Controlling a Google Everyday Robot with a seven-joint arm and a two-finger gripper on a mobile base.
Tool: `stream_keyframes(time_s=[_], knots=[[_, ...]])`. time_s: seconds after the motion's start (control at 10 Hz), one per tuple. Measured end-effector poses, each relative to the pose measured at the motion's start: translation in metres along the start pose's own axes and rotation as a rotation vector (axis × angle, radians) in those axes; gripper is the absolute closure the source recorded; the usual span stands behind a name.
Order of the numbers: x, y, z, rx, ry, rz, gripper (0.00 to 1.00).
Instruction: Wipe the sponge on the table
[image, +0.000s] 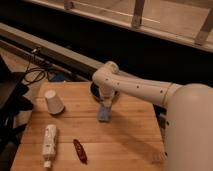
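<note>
- Camera view: the white tube (49, 140) lies near the table's left front corner, its cap end towards the front edge. Any print on it is too small to read.
- The sponge (104, 115) is a small light-blue block held upright about mid-table, a little nearer the back edge than the front.
- The sponge's long axis runs up and down, leaning slightly left at the lower end. Its flat face doesn't rest on the wood.
- The gripper (106, 103) comes down from the white arm (135, 90) onto the sponge's upper end and pinches it there, fingers closed on the block (the lower end sticks out free towards the table).
- The arm reaches in from the right side, over the back right part of the table (130, 145), which is light-brown butcher block with the plank grain showing.
- A dark round dish (94, 91) sits just behind the gripper, close to the back edge.
- An upturned white cup (53, 102) stands near the left edge, well apart from the sponge.
- A red pen-like object (79, 150) lies near the front edge, just right of the tube and angled.
</note>
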Motion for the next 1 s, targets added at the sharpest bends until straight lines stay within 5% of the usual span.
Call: stream_keyframes(time_s=[0.3,0.5,1.0], knots=[[-0.025,0.023,0.004,-0.032,0.002,-0.032,0.98],[-0.017,0.028,-0.001,-0.031,0.009,0.013,0.98],[0.071,-0.004,-0.026,0.010,0.058,0.085,0.98]])
